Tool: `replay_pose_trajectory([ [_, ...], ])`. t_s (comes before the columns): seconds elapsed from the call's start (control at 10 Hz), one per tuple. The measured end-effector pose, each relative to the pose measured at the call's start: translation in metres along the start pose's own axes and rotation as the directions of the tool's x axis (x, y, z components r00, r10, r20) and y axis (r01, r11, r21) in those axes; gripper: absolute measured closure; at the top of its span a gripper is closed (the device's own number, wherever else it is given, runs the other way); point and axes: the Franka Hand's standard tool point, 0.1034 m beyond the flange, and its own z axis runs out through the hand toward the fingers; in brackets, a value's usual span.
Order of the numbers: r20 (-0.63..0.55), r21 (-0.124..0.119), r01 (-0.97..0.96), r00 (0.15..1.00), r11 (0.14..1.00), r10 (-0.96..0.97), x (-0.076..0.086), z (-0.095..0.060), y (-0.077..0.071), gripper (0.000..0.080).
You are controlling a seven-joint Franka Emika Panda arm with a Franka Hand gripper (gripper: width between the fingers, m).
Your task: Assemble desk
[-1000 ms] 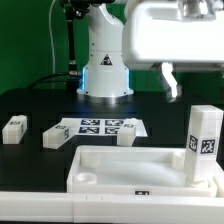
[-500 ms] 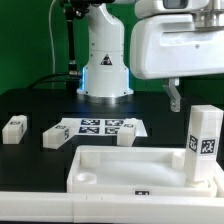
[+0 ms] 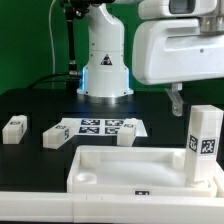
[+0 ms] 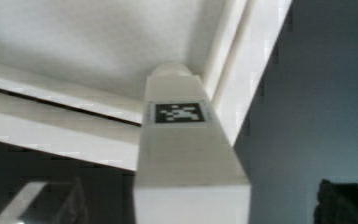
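The white desk tabletop [image 3: 140, 168] lies rim-up at the front of the table. One white leg [image 3: 205, 145] with a square marker stands upright in its corner on the exterior view's right. The leg [image 4: 185, 140] and the tabletop [image 4: 87, 50] also show in the wrist view. Three more legs lie on the black table: two on the exterior view's left [image 3: 14, 128] [image 3: 56, 135] and one by the marker board [image 3: 126, 134]. My gripper [image 3: 184, 102] hangs just above the upright leg. It is open, with its fingers [image 4: 30, 205] either side of the leg.
The marker board [image 3: 98, 127] lies flat behind the tabletop. The arm's white base [image 3: 105, 60] stands at the back. A white ledge [image 3: 40, 208] runs along the front edge.
My gripper has come down and a little toward the exterior view's right, closer to the top of the upright leg. The parts have not moved.
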Motion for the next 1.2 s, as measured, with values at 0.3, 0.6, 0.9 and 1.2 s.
replay_pose_trajectory([
  [0.3,-0.003,-0.001,-0.003,1.000,1.000,0.003,0.0004,0.0090,0.0014,0.0151],
  [0.6,-0.006,-0.002,0.016,1.000,1.000,-0.016,0.0012,0.0088,-0.0005,0.0459],
  [0.9,-0.006,-0.002,-0.005,1.000,1.000,0.005,0.0011,0.0088,-0.0003,0.0511],
  [1.2,-0.006,0.002,-0.125,0.992,0.992,0.125,0.0011,0.0089,-0.0009,0.0511],
])
